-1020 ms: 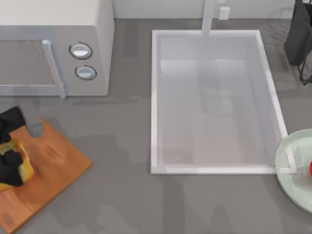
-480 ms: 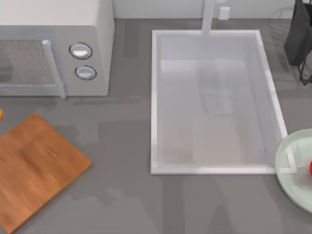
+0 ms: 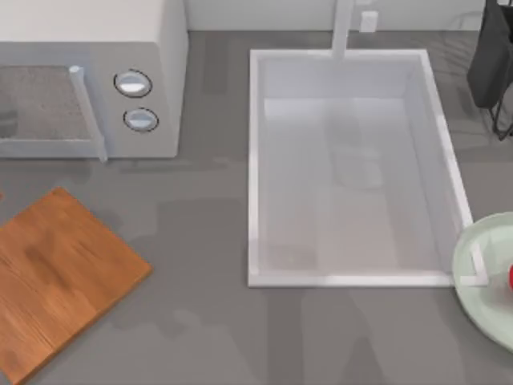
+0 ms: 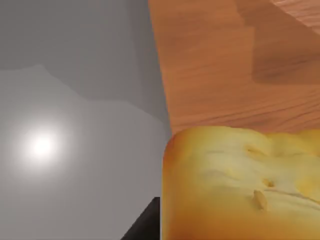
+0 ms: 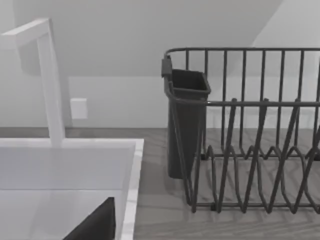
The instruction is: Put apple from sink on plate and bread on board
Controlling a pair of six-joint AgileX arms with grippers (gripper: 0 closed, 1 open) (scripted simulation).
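The bread point(image 4: 240, 185), golden with a browner crust, sits very close in the left wrist view. My left gripper point(image 4: 235, 234) is shut on it, and one dark finger point(image 4: 146, 226) shows beside the loaf. Beyond it lies the edge of the orange-brown wooden board point(image 4: 225, 65). In the top view the board point(image 3: 56, 277) lies bare at the front left. A sliver of the red apple point(image 3: 510, 277) rests on the mint-green plate point(image 3: 481, 273) at the right edge. The white sink point(image 3: 255, 168) holds nothing. A dark part of my right gripper point(image 5: 95, 227) shows in front of the sink in the right wrist view.
A microwave point(image 3: 152, 48) with two knobs stands at the back left. The white faucet post point(image 3: 343, 28) rises behind the sink. A dark wire dish rack point(image 5: 250, 150) with a black holder point(image 5: 186, 125) stands at the back right.
Earlier my left gripper held the bread on the board. It has since moved off the top view's left edge with the bread, and the board is bare.
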